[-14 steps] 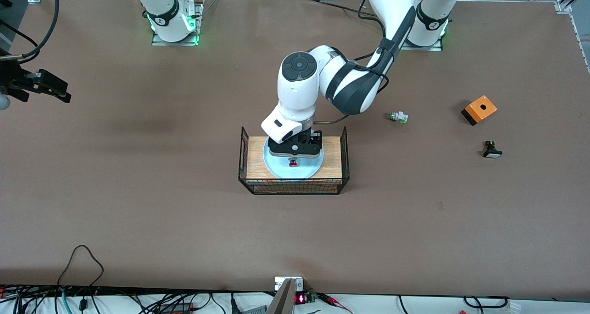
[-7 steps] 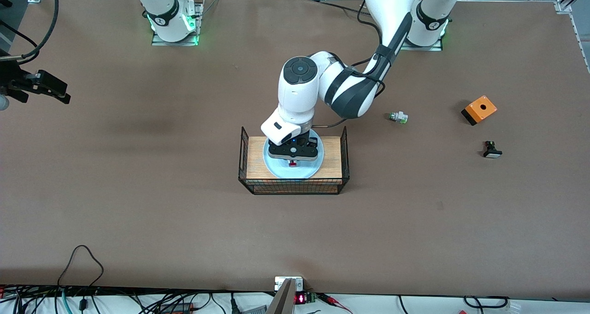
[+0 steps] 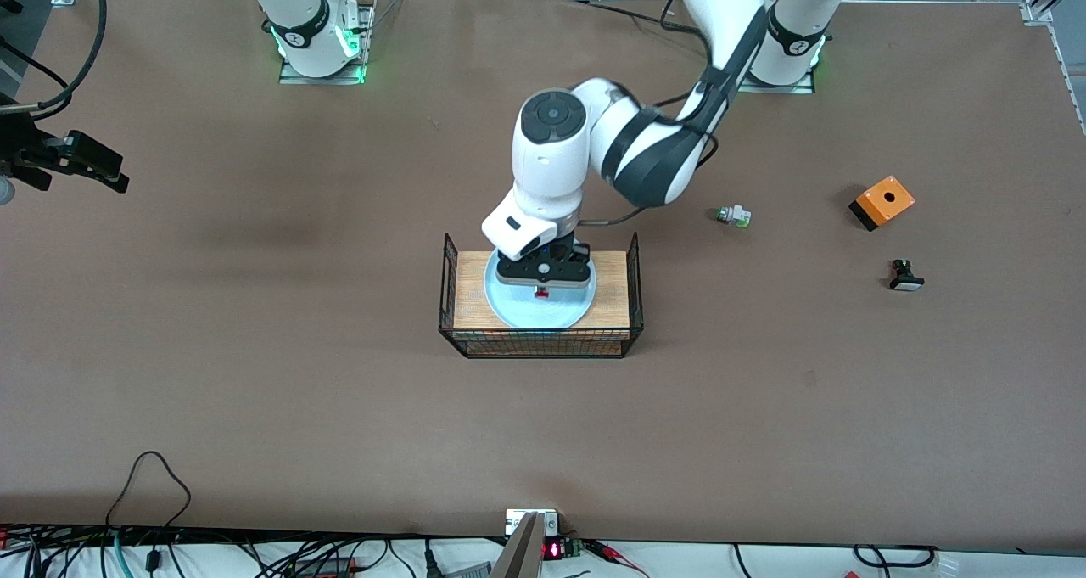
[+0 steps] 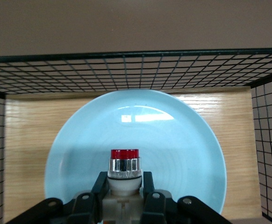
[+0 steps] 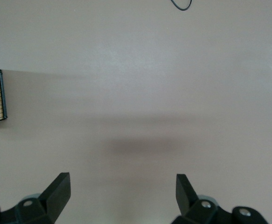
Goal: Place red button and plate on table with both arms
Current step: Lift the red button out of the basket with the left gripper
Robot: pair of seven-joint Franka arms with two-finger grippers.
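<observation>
Two grippers: left fingers grasping red button over plate; right released, waiting.

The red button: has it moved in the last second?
Yes. The red button, clamped in the left tool, has risen off the plate inside the basket.

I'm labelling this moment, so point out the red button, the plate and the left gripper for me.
red button (image 4: 124, 155), left wrist view, on its red cap.
plate (image 4: 173, 140), left wrist view, on its bare pale-blue inner surface.
left gripper (image 4: 124, 189), left wrist view, midway between the fingertips, shut on the button's body.
</observation>
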